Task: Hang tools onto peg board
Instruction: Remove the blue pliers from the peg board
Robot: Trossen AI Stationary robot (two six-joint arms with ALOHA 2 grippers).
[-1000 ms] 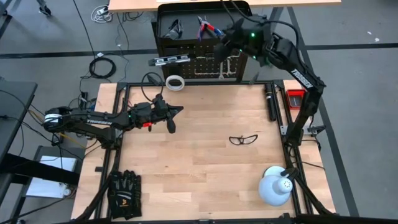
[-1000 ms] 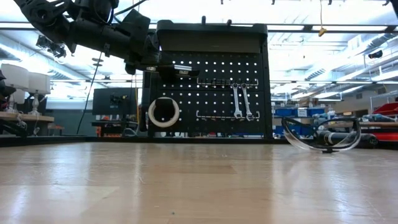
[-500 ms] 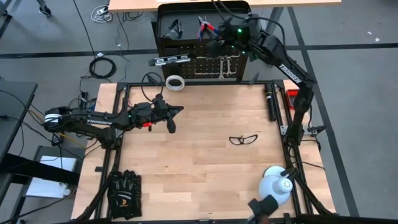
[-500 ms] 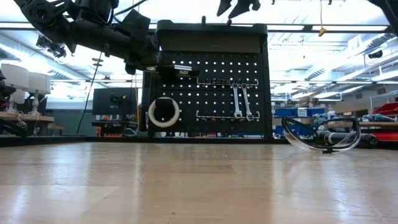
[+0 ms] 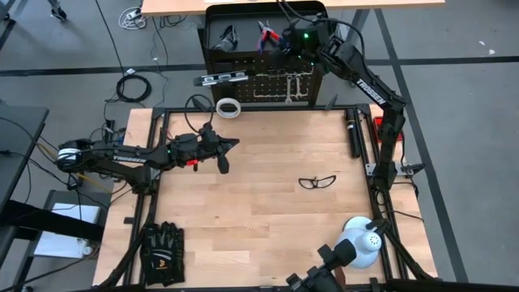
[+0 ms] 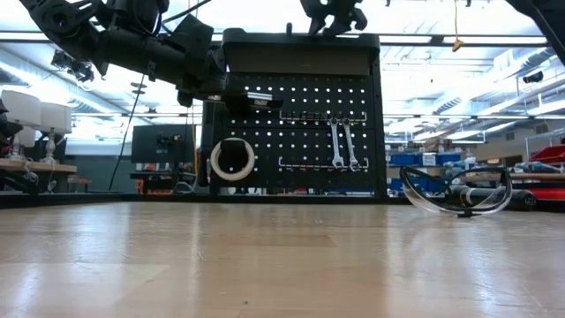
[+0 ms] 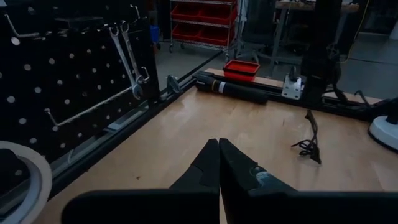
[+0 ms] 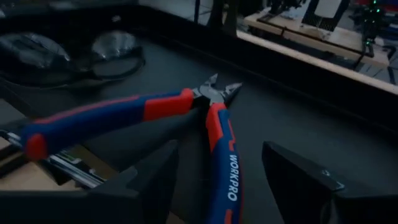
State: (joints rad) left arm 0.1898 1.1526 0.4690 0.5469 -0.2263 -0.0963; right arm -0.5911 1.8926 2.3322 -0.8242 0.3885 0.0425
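My right gripper (image 8: 217,180) is hovering over the peg board (image 5: 268,81) shelf, fingers spread, straddling the pliers (image 8: 205,112) lying in the tray. My left gripper (image 7: 219,163) is waiting above the table (image 5: 268,219), fingers pressed together. 2 wrenches (image 6: 342,144) are hanging on the board; the glasses (image 5: 316,182) are lying on the table.
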